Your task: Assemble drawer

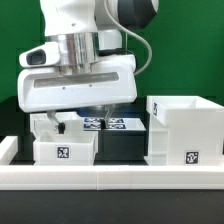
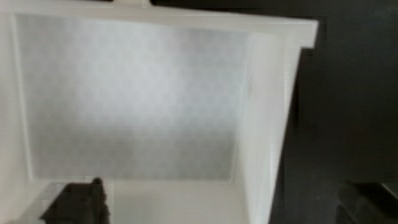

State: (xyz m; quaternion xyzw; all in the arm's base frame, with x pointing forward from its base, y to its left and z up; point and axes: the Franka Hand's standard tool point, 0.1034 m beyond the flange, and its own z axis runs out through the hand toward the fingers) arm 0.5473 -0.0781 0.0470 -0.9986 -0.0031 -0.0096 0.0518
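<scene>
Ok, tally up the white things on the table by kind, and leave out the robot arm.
White plastic open-topped boxes with square tags: 3, the two smaller boxes and the larger box
Thin flat white marker board: 1
Low white border rail: 1
Total: 5

Exterior cam: you're low, near table height, close in, facing arm (image 1: 80, 30) head-on across border rail (image 1: 110, 178). Wrist cam: sits behind fingertips (image 2: 75, 200), looks along them, super close, white small box (image 2: 143, 100) fills frame. Your overlap: seemingly just that small box (image 1: 65, 148), exterior view's left.
</scene>
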